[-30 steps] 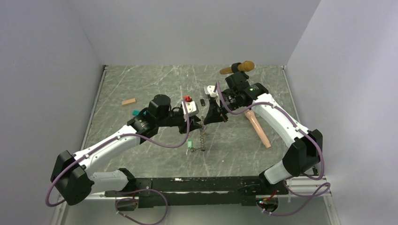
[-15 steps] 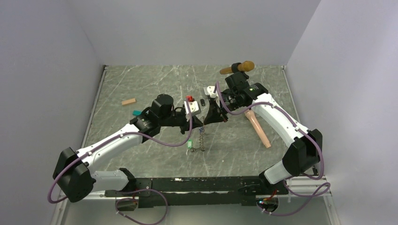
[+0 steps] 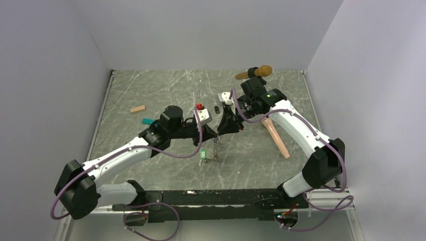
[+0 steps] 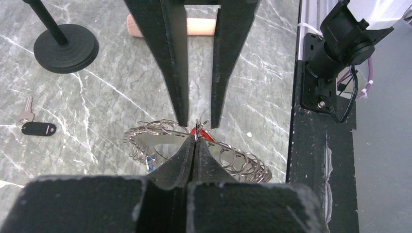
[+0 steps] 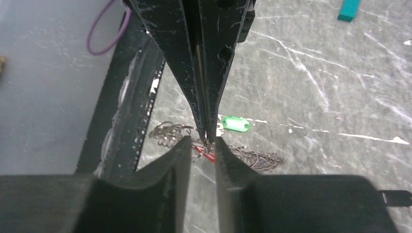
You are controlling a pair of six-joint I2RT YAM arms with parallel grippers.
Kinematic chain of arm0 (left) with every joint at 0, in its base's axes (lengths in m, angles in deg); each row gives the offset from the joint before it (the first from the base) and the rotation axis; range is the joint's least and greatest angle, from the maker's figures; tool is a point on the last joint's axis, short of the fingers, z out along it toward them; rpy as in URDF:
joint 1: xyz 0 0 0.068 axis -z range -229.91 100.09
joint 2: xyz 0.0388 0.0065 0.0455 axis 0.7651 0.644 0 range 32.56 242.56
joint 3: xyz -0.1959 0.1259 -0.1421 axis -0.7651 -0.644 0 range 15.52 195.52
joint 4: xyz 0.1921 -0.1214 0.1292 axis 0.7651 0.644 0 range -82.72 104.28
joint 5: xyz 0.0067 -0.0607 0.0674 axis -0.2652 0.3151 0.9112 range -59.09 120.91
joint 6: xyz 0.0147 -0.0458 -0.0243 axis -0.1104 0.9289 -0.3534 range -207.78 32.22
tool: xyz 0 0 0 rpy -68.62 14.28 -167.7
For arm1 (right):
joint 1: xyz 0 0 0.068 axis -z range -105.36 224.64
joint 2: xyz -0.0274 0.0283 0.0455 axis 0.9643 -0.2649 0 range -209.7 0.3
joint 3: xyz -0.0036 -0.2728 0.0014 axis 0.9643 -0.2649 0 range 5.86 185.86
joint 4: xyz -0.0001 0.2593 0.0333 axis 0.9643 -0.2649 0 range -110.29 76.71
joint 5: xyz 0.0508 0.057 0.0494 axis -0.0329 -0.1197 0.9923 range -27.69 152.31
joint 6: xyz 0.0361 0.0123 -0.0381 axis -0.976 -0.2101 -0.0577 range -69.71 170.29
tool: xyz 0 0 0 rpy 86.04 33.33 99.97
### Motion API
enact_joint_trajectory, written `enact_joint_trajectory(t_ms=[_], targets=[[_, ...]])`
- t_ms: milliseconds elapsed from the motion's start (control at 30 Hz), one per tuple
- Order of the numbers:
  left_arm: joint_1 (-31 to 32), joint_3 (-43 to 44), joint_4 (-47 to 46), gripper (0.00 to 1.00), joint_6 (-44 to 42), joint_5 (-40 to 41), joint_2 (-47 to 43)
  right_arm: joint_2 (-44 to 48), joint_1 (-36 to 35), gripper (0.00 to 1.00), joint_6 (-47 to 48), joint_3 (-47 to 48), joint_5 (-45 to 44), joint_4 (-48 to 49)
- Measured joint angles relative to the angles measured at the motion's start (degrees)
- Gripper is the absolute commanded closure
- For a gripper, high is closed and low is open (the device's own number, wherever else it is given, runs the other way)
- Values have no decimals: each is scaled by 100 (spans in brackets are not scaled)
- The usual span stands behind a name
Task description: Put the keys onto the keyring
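Observation:
The keyring (image 3: 216,149), a limp grey metal chain, hangs above the table between both grippers. My left gripper (image 4: 195,138) is shut on the top of the chain (image 4: 243,162); it is in the top view (image 3: 213,133) too. My right gripper (image 5: 203,145) is open, its fingers (image 4: 178,73) straddling the left fingertips and the chain (image 5: 257,159), and it also shows from above (image 3: 221,130). A red key tag (image 5: 206,154) sits between the right fingers, just below the left tips. A green-tagged key (image 3: 203,155) lies on the table. A blue tag (image 4: 150,158) shows through the loops.
A black-tagged key (image 4: 38,128) lies on the marble table (image 3: 150,85). The black microphone-stand base (image 4: 65,41) is behind it, and a pink microphone (image 3: 277,135) lies to the right. A tan block (image 3: 137,108) and a teal block (image 3: 146,121) lie at the left.
The left arm's wrist and elbow shifted slightly right, then back. The chain, the tags and the right arm stay almost still.

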Motion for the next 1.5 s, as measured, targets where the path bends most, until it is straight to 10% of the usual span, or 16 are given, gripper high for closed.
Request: enact_joint_trajectory(t_ms=[133,567,1500], targets=[[2,-225,-317,100,258,13,-66,0,11,45,-7,17,203,0],[7,-896,-1545,100,916,170,-374,326,669,33,540,-44,1051,-133],[7,-2271,-5287,100,3126,846,-98,361,367,83,490,-437,975,221]])
